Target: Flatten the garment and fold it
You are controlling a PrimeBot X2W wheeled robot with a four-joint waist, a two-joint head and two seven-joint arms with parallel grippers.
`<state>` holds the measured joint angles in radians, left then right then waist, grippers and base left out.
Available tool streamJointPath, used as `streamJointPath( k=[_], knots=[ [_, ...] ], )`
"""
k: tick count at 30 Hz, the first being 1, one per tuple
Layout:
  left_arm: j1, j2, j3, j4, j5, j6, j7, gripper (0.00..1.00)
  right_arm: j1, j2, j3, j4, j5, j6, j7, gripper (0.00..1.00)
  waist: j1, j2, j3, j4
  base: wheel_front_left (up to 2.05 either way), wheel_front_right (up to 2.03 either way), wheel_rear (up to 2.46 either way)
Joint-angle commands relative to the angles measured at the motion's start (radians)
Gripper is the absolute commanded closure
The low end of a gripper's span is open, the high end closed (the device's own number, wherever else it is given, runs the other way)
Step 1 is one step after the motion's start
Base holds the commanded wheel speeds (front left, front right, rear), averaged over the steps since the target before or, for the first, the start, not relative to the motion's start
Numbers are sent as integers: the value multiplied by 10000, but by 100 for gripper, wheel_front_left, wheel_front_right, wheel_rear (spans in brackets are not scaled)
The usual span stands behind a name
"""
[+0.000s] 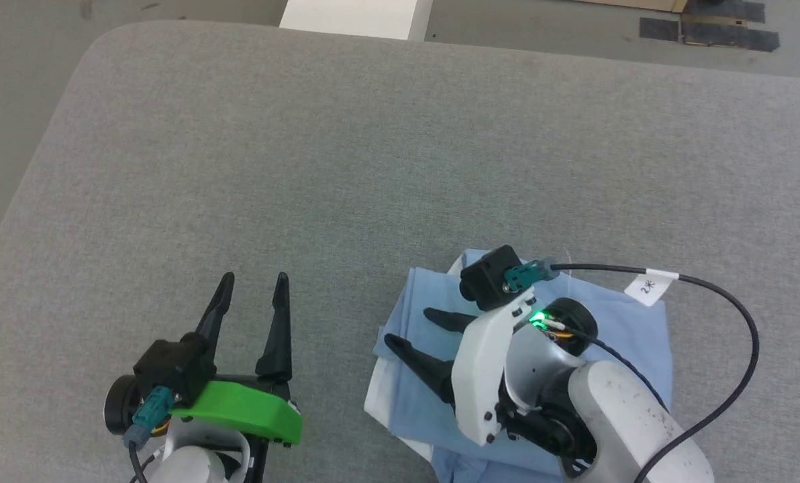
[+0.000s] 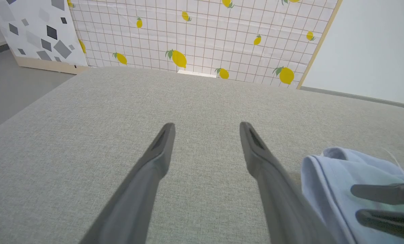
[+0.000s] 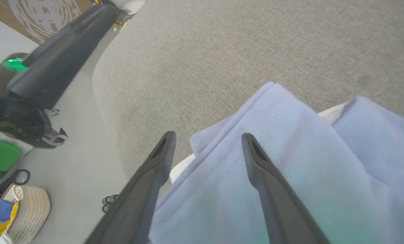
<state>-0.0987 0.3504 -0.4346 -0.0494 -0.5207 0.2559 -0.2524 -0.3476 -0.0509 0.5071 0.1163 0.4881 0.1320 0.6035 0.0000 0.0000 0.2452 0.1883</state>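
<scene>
Left arm: low at my near left, wrist level, left claw (image 1: 254,280) pointing straight ahead over the bare grey pad (image 1: 373,168). Its 2 fingers are spread wide with nothing between them. It touches no cloth. Green cover (image 1: 239,406) on that wrist faces up.

Right arm: comes in from my near right, forearm angled across, wrist turned so the right claw (image 1: 410,327) points toward my left. Its 2 fingers are spread as wide as the left pair and grip nothing: released. A green status light (image 1: 537,318) is lit on that wrist, and a black cable (image 1: 742,322) with a white tag (image 1: 648,287) loops off it.

The garment (image 1: 631,335) lies as a folded light blue bundle on the near right part of the pad, under my right wrist and claw. A white panel (image 1: 376,396) peeks out along its left lower edge.

The right claw sits over the bundle's left edge. In the right wrist view, 1 finger lies over the blue fabric with a stitched hem running beside it, and the other reaches past the edge over the pad. I cannot tell if the fingers touch the cloth or sit just above it.

The left claw is beside the bundle, apart from it. In the left wrist view the folded edge shows just right of my right-hand finger, with both right claw fingers over the cloth.
</scene>
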Motion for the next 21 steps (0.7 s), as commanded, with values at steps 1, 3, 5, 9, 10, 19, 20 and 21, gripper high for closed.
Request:
streamJointPath(
  k=[1, 3, 5, 9, 10, 19, 20, 21],
  knots=[
    [-64, 58, 16, 14, -25, -51, -64, 0, -174, 5, 6, -30, 177, -13, -130, 0, 0, 0, -113, -119, 0, 0, 0],
    [-10, 100, 18, 3, -32, -36, -48, 0, -140, 5, -152, -250, 424, -13, -225, 0, 0, 0, -197, -216, 0, 0, 0],
    [36, 139, 11, -36, -33, -15, -17, 0, -25, 5, -515, -584, 498, -13, -305, 0, 0, 0, -272, -314, 0, 0, 0],
    [99, 229, -14, -162, 3, 33, 49, 0, 575, 6, -1901, -1449, 48, -13, -392, 0, 0, 0, -364, -468, 0, 0, 0],
    [110, 251, -22, -204, 21, 51, 62, 0, 836, -11, -2393, -1748, -156, -13, -392, 0, 0, 0, -377, -503, 0, 0, 0],
    [308, 382, -33, -583, 101, 232, 97, 0, 3468, -470, -5485, -3733, -1237, -13, 92, 0, 0, 0, -292, -723, 0, 0, 0],
    [331, 393, -32, -620, 101, 249, 100, 0, 3723, -450, -5694, -3787, -1264, -13, 134, 0, 0, 0, -245, -747, 0, 0, 0],
    [341, 401, -31, -649, 102, 260, 100, 0, 3894, -430, -5810, -3805, -1269, -13, 168, 0, 0, 0, -205, -760, 0, 0, 0]
  ],
)
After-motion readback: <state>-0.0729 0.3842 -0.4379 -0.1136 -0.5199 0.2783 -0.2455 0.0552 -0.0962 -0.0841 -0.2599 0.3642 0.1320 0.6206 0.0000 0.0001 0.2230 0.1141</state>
